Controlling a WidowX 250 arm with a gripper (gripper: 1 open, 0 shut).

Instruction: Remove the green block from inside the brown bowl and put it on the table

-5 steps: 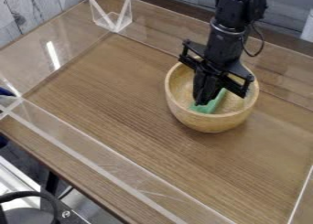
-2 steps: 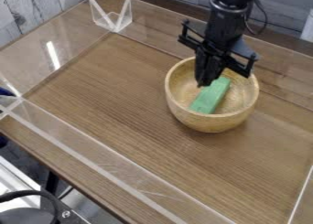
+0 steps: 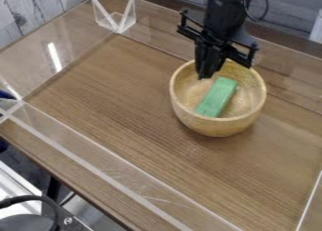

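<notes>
Black gripper (image 3: 209, 73) pointing down, fingers pinched together, tips at the upper end of the green block (image 3: 217, 96), block lying tilted below it inside the brown bowl (image 3: 189, 115), table (image 3: 113, 112) spreading to its left

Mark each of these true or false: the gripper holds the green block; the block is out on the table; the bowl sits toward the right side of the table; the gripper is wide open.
1. The gripper holds the green block. False: its shut fingertips are above the block's upper end, which lies loose.
2. The block is on the table. False: it lies inside the brown bowl.
3. The bowl sits toward the table's right side. True.
4. The gripper is wide open. False: it is shut.
</notes>
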